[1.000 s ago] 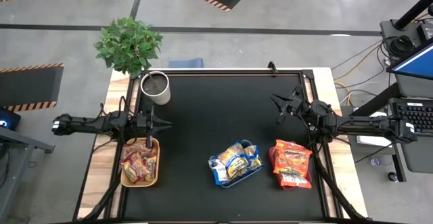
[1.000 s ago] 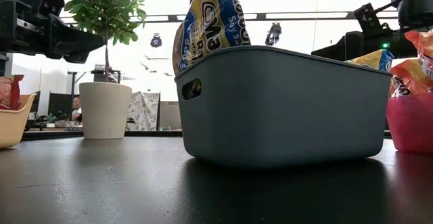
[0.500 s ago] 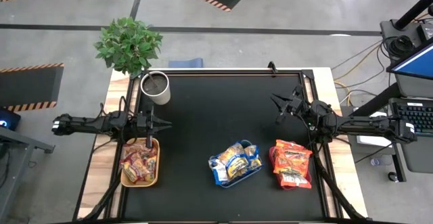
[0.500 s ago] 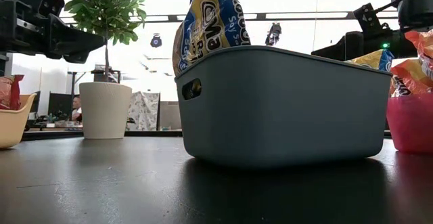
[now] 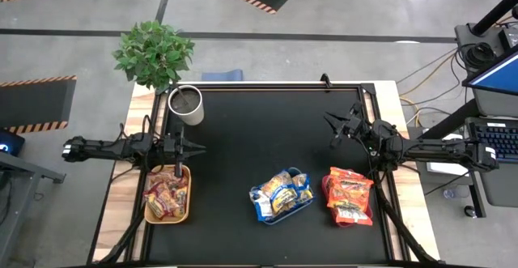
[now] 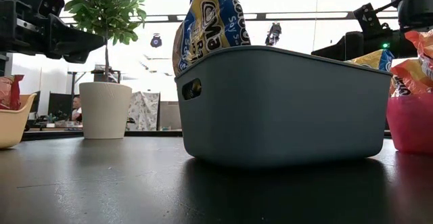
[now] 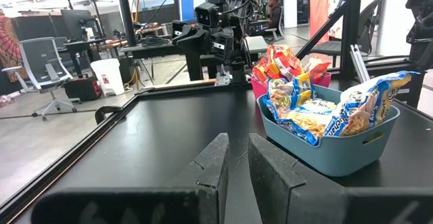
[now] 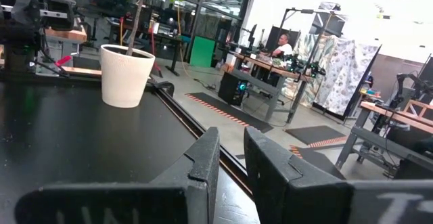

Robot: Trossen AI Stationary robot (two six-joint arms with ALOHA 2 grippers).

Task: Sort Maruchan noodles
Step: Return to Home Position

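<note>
Maruchan noodles [image 5: 282, 192] lie sorted; left hand [image 5: 199, 147] and right hand [image 5: 330, 128] both narrow, empty

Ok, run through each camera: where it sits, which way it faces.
High: above the table, looking straight down; both arms, left gripper and right gripper, show.
Low: tabletop height, level past the blue bin into the room; arm parts at upper corners.
Left wrist: on the left arm, facing the blue bin; own shut fingers show.
Right wrist: on the right arm, facing the white pot; own shut fingers show.
Shared: high, low and left wrist all show the blue bin.
</note>
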